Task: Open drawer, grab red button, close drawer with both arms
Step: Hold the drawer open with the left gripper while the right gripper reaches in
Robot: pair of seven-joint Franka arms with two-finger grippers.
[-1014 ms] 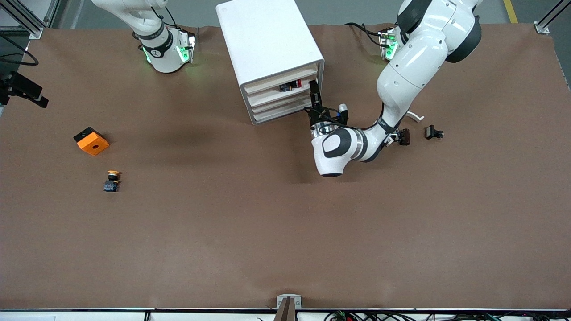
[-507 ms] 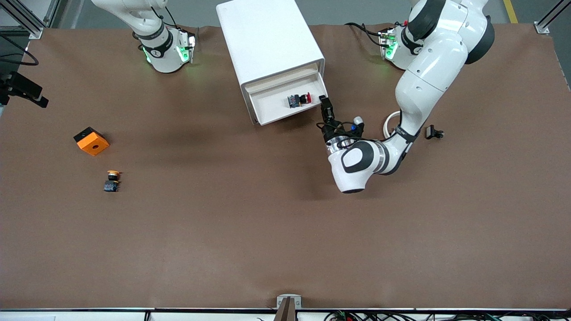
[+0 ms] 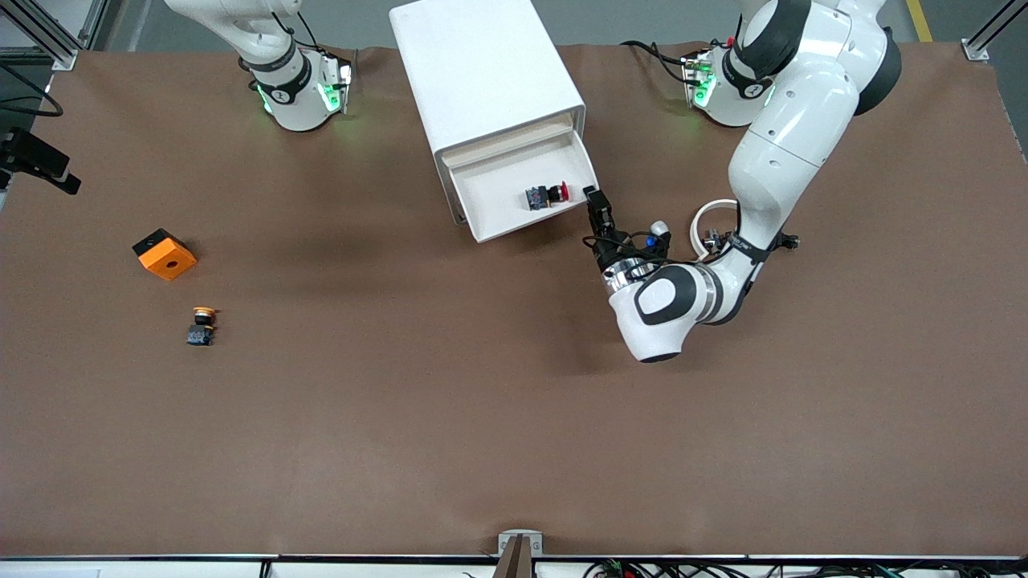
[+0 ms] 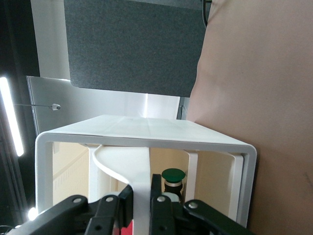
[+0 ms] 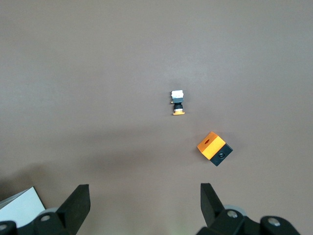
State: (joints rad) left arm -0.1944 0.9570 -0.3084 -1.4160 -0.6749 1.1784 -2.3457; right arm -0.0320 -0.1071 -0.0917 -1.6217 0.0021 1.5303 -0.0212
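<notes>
With the drawer (image 3: 514, 201) already pulled out of the cabinet (image 3: 482, 72), the left gripper (image 3: 596, 210) sits clamped on its front at the drawer's 3 o'clock corner. Inside lies the ungrabbed button (image 3: 544, 195); high above the table, the right gripper (image 5: 144, 196) waits with fingers apart, so grabbing and closing remain.

Robot lab: brown-covered table (image 3: 401, 417), aluminium framing (image 3: 48, 40).

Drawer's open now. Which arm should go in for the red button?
Right, probably. The left gripper is shut on the drawer front, so it's busy. The right gripper is open and free, high over the table, though farther from the button.
</notes>
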